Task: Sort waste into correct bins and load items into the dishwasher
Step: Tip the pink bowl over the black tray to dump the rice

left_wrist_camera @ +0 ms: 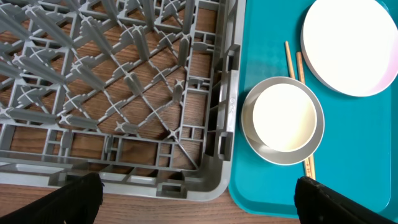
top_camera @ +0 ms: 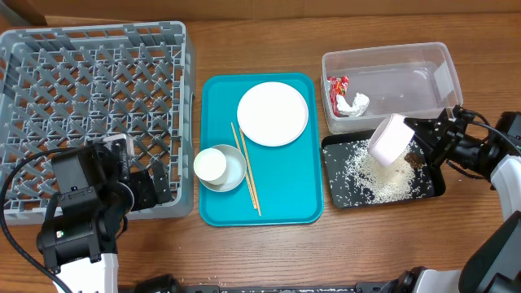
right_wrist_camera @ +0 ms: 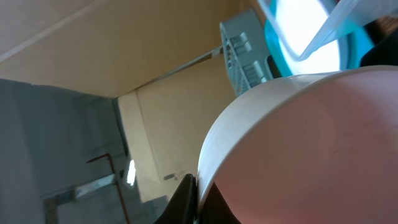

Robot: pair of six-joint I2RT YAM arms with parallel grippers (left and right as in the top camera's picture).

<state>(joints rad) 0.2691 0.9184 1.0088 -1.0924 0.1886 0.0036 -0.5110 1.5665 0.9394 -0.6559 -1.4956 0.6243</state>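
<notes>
Black-fingered left gripper (left_wrist_camera: 199,202) hangs wide open and empty at the rack's (top_camera: 89,89) near corner, likely staged for loading. Beside it, the teal tray (top_camera: 285,203) has a cup (top_camera: 211,165) nested in a grey bowl (top_camera: 232,175), plus chopsticks (top_camera: 246,171) and a plate (top_camera: 273,114); none are loaded yet. Right gripper (top_camera: 419,146) is clamped on the pink bowl (top_camera: 391,140), tipped over the black tray (top_camera: 431,189) to dump rice (top_camera: 383,175). Farther back, the clear tub (top_camera: 407,57) holds a wrapper (top_camera: 337,85) and a tissue (top_camera: 355,103).
</notes>
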